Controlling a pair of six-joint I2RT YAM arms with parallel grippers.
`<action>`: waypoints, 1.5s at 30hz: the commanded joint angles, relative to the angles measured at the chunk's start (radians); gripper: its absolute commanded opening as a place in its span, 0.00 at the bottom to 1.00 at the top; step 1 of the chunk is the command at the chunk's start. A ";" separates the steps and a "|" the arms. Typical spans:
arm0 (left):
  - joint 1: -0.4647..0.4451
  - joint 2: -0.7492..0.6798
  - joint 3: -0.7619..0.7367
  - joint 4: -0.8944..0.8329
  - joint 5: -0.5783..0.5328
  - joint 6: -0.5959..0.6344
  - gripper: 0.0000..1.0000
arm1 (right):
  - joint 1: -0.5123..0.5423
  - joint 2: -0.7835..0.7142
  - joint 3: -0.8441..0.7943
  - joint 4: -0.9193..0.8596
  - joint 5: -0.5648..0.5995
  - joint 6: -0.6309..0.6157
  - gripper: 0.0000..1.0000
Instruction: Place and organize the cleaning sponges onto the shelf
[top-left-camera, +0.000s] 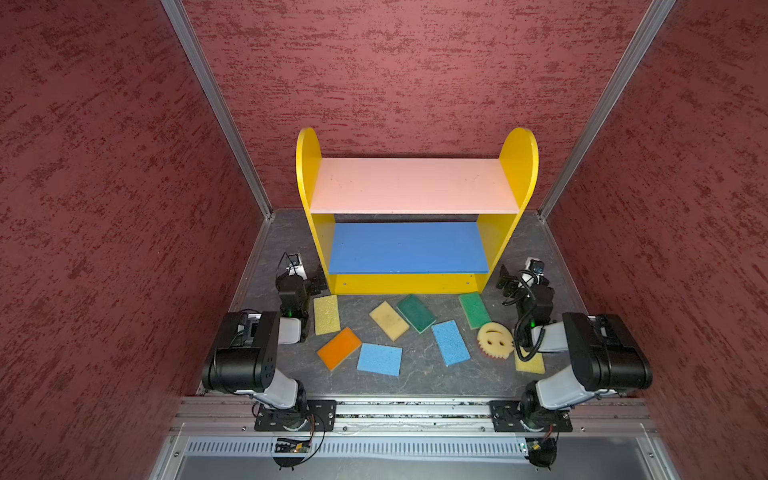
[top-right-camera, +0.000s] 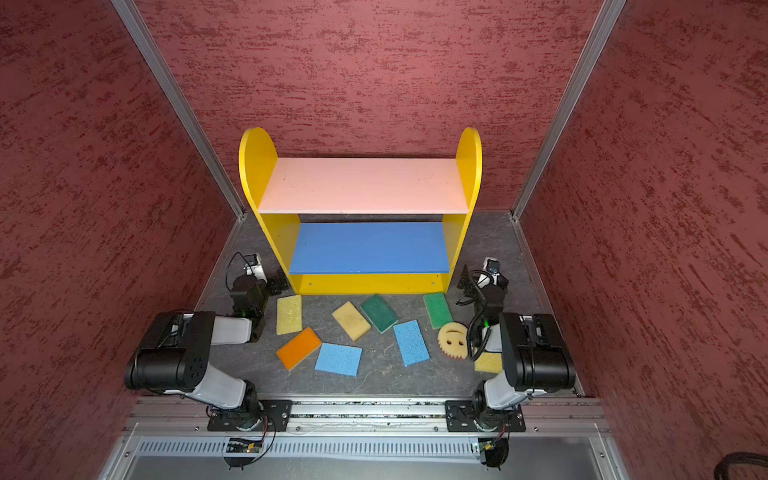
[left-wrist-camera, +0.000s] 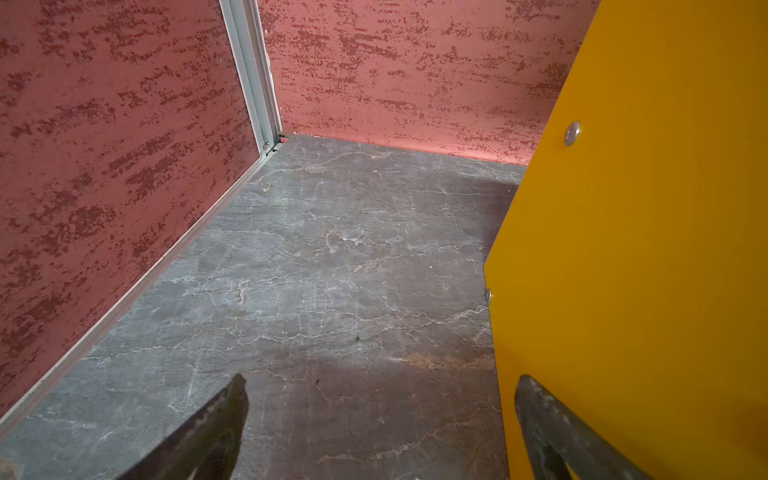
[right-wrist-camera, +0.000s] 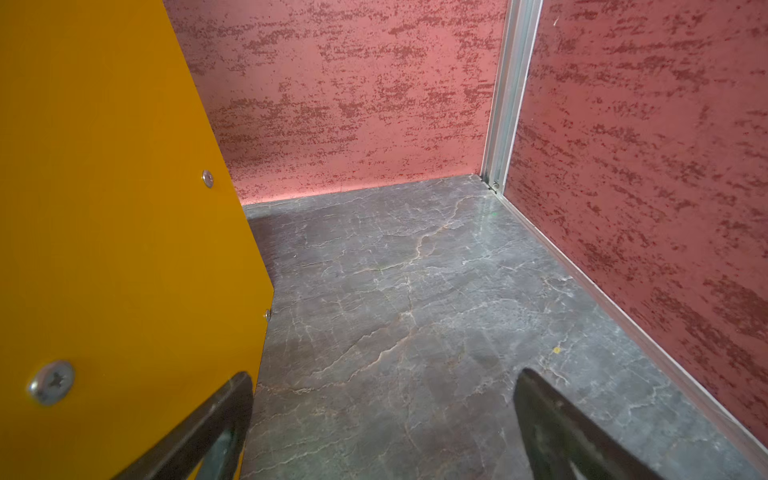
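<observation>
Probably soft and light, so pinch cleaning sponges (top-left-camera: 379, 359) across the narrow width (left and right jaws gaping, empty)

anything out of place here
Nothing damaged. The flat foam cleaning sponges lie scattered at mixed angles on the grey marbled table, none on the yellow two-tier shelf; one yellow sponge partly under the right arm.

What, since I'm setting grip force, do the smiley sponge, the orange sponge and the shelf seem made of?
Smiley sponge: soft-looking porous foam, matte, with a cut-out face. Orange sponge: likely foam too, matte; a paler layer seems to show along one edge. Shelf: rigid flat board, probably painted or laminated wood composite; smooth faces with slight sheen, screw heads in the side panel.
</observation>
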 joint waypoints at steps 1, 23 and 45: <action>-0.021 0.000 0.008 0.031 0.031 0.002 0.99 | 0.004 -0.003 -0.002 0.040 0.008 0.000 0.99; -0.021 0.000 0.007 0.033 0.031 0.003 0.99 | 0.004 -0.002 0.002 0.034 0.009 0.001 0.99; -0.309 -0.669 0.310 -1.066 -0.466 -0.413 0.99 | 0.122 -0.703 0.253 -1.268 0.403 0.415 0.94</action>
